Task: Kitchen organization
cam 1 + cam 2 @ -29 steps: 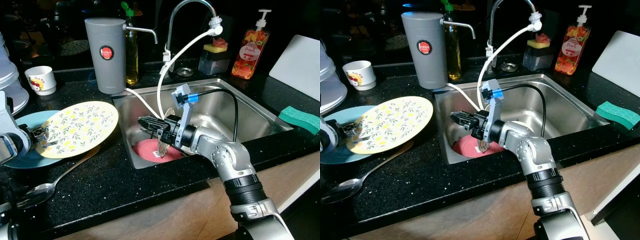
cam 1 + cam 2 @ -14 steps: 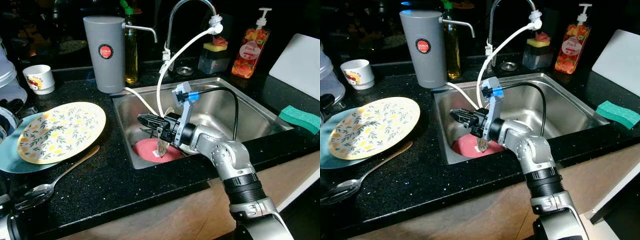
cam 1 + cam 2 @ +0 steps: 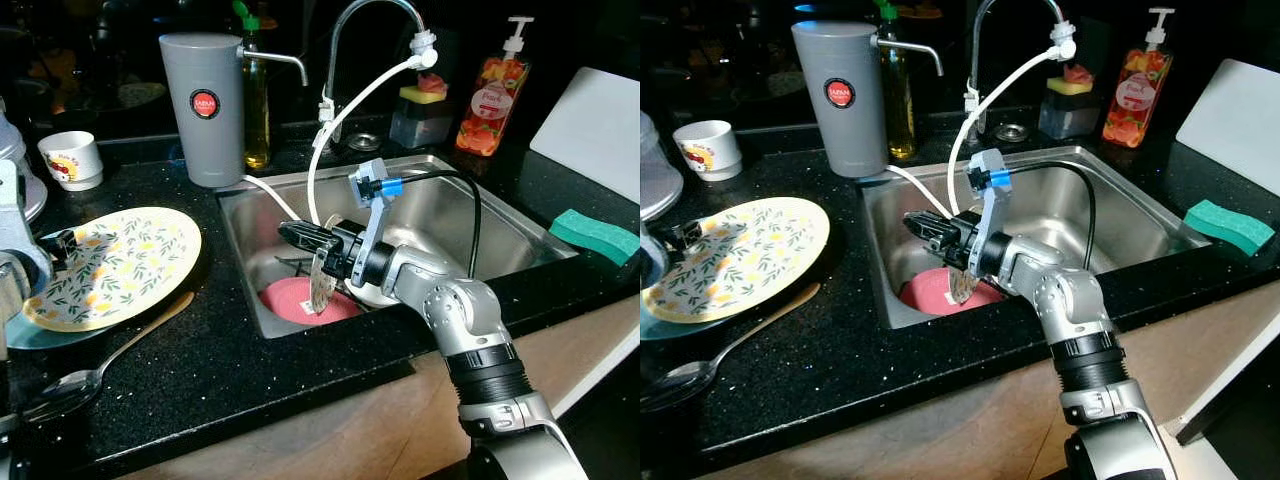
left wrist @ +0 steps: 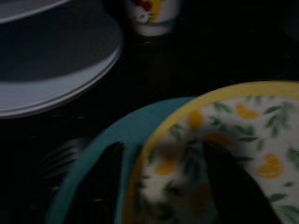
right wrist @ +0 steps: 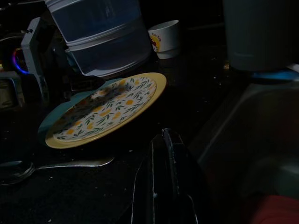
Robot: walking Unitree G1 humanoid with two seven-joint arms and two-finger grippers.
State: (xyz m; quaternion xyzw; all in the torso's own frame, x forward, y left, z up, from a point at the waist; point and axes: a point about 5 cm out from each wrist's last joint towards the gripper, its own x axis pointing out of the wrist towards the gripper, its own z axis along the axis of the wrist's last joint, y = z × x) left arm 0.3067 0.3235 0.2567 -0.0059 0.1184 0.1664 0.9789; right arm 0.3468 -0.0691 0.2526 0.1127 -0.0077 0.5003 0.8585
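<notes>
Your right gripper (image 3: 300,235) clamped on a small plate (image 3: 321,282), held on edge over the pink dish (image 3: 292,301), long axis vertical, left gripper's (image 4: 163,186) fingers spread around the floral plate (image 3: 110,262)

Blue plate (image 3: 30,330) mostly hidden.

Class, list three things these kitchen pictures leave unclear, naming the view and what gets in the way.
1. Pink round plate in the steel sink: head views; partly behind the right gripper and a small patterned plate.
2. Teal plate: mostly under the yellow-rimmed floral plate.
3. Left gripper: left wrist view, dark and blurred.
</notes>
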